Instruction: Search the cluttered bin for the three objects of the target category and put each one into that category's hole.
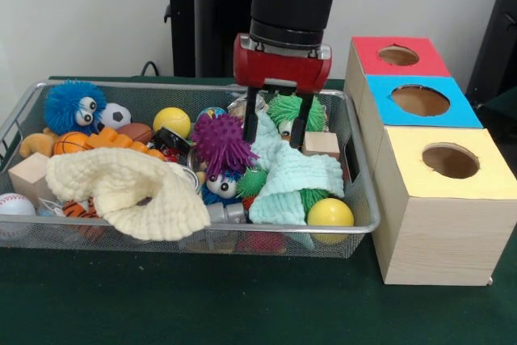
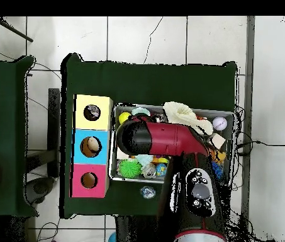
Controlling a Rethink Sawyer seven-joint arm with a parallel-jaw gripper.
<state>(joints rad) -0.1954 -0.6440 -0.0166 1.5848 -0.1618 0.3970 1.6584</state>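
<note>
Fingers (image 1: pixel 251 123) of the gripper (image 1: pixel 275 128) spread astride the mint cloth (image 1: pixel 295 175) near the bin's (image 1: pixel 359 199) right wall; fingertips visible above clutter; overhead, arm (image 2: pixel 163 138) hides it.

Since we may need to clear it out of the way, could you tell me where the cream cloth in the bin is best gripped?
Grip the cream cloth at its raised fold near the middle, coming straight down from above. It lies draped loosely over other toys at the wire bin's front edge, so the bunched ridge probably offers the fingers more to pinch than its flat hanging edges.
</note>
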